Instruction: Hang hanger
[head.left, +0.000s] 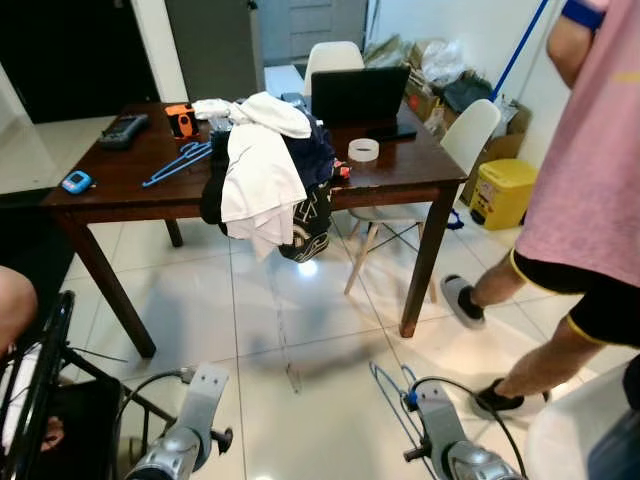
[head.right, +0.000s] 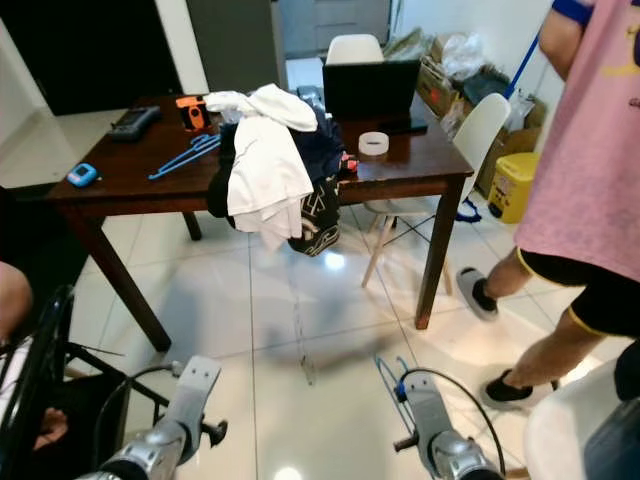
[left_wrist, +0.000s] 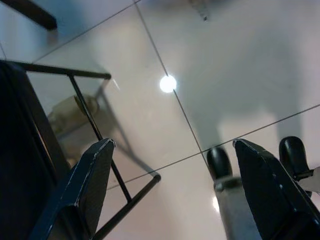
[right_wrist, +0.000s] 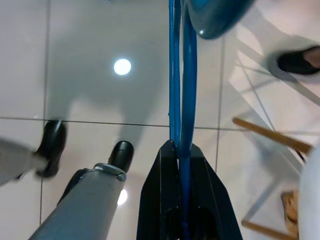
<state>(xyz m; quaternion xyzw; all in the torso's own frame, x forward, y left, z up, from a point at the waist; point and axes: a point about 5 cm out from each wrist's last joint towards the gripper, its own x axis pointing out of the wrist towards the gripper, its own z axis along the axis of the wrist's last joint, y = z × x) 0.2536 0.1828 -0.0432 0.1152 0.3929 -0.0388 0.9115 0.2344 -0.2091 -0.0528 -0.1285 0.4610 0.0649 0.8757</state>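
A: Status. Right gripper (right_wrist: 181, 165) has its fingers pinched tight on a blue hanger (right_wrist: 180, 75); the wires run straight out from between the tips. It hangs low at the robot's right, over the tile floor (head.left: 300, 320). Left gripper (left_wrist: 172, 165) is spread wide with nothing in it, next to a black rack (left_wrist: 95, 125) at the lower left.

B: More hangers anywhere?

A: Yes, blue ones lying flat on the table (head.left: 130, 185), near its left end (head.left: 180, 160), beside a heap of clothes (head.left: 265, 170). Well away from the held one.

B: Risks?

A: Three, my read. One: the grip sits on thin wire close to one end, so the hanger could pivot or slide out if the arm swings fast. Two: a person (head.left: 590, 200) stands close on the right, one shoe (head.left: 495, 400) just beside the hanger. Raising the arm that way could clip a leg. Three: I can't tell where the hook points, so it might miss the rail.

B: And the rack?

A: Near the left arm. Turning toward it could snag the open fingers on the bars.
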